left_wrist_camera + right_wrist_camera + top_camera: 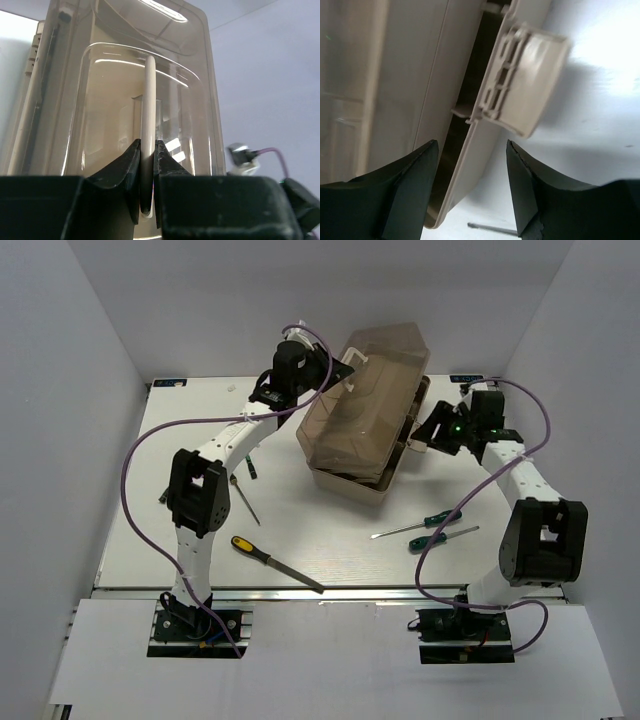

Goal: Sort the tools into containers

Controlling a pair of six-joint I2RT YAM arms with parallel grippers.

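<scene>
The toolbox sits mid-table, its smoky lid (365,390) tilted up over the beige base (350,485). My left gripper (343,372) (146,150) is shut on the lid's white handle (149,100). My right gripper (424,430) (472,150) is open at the box's right side, its jaws straddling the base rim (470,165) below the beige latch (525,80). On the table lie the yellow-and-black-handled file (275,562), two green-handled screwdrivers (415,525) (442,537) and a slim dark screwdriver (246,500).
A small dark tool (252,470) lies beside the left arm's forearm. A screwdriver shaft (490,229) shows on the white table below my right jaws. White walls enclose the table on the left, back and right. Purple cables loop off both arms.
</scene>
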